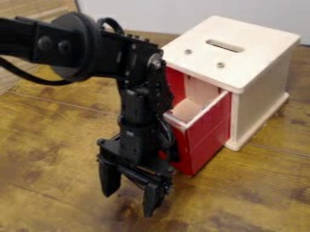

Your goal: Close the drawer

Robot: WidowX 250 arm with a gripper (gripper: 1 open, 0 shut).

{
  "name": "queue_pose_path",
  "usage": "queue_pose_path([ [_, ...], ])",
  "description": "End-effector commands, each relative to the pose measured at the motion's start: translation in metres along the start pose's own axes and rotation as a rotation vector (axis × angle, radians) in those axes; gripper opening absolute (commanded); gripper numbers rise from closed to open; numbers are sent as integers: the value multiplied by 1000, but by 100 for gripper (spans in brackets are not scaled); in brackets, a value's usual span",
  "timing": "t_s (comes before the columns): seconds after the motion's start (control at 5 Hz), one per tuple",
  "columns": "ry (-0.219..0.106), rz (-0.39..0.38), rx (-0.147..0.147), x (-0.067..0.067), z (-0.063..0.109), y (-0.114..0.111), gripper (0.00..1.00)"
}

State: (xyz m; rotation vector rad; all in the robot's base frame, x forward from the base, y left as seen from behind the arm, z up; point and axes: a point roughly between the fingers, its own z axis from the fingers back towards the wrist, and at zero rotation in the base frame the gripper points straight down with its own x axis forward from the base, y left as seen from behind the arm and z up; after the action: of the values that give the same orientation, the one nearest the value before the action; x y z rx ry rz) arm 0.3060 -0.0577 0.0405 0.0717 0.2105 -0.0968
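Observation:
The red drawer (204,116) sticks out partway from the cream cabinet (248,68), its pale wooden inside (189,109) showing at the top. Its black front plate and loop handle are mostly hidden behind my black arm (143,100). My gripper (130,192) hangs low over the wooden table, just in front and to the left of the drawer's front. Its two fingers (108,181) are spread apart and hold nothing.
The cream cabinet has a slot in its top (224,44) and stands at the right. The drawer's red side shows below its open top. The wooden table (49,163) stretches to the left and front.

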Motion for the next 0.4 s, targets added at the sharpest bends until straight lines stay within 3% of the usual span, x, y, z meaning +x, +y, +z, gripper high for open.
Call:
queue_pose_path([
  [0.0,-159,-15,-12,29,36,-1,100],
  [0.2,-169,-18,-14,34,40,-2,100],
])
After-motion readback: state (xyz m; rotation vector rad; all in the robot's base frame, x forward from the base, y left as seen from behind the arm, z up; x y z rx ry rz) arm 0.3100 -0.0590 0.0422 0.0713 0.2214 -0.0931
